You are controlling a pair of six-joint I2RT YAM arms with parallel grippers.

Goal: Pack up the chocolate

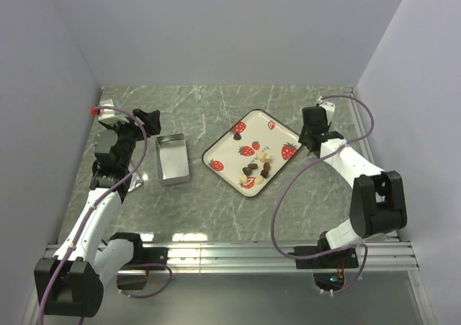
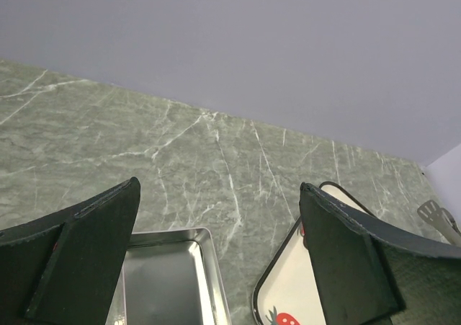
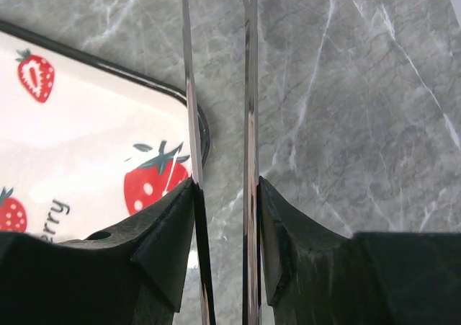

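Silver tin (image 1: 172,159) lies left, the left gripper (image 1: 150,118) spread wide above its far end. Chocolate (image 1: 257,168) sits on the strawberry tray (image 1: 225,148). Right gripper (image 1: 311,138) holds narrow tweezers (image 3: 246,87).

Overhead view from behind; close wrist views sharing the strawberry tray (image 1: 252,152).

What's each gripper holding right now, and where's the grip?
Right gripper holds thin metal tongs, its fingers pressing on the outsides of the two blades, tips projecting ahead. Left gripper is open, holding nothing.
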